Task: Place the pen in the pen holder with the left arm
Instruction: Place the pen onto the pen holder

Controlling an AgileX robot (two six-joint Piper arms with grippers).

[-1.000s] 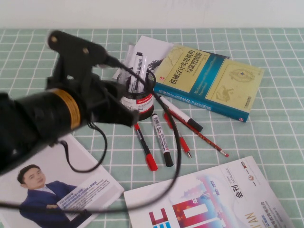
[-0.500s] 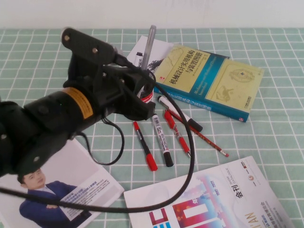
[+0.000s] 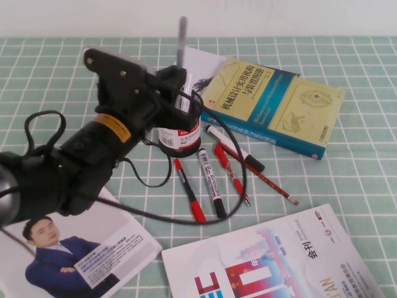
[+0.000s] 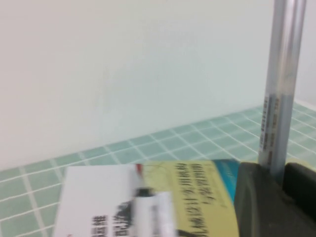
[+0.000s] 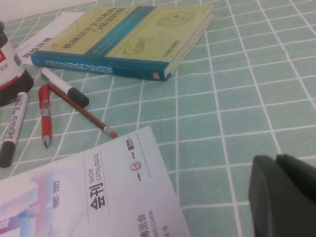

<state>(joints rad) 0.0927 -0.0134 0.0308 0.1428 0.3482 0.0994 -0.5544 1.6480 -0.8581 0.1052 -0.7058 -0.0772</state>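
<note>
Reaching in from the frame's left, the left gripper (image 3: 175, 84) is pinching the pen (image 3: 181, 38) low on its barrel — upright, directly above the pen holder (image 3: 180, 133) at upper centre. Light, stiff, probably slick — suits a low pinch. Right gripper (image 5: 284, 195): cannot tell, lower right of its wrist view.

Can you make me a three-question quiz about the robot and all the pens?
1. Where is the grey pen?
A. flat on the book
B. upright over the pen holder
C. under a magazine

2. What colour is the pen holder's mesh?
A. black
B. yellow
C. pink

3. What is the left claw doing?
A. gripping the grey pen
B. resting empty on the table
C. holding a book

Answers: B, it stands above the cup; A, dark mesh shows; A, it is shut on the pen. The right claw sits low by the magazine.
</note>
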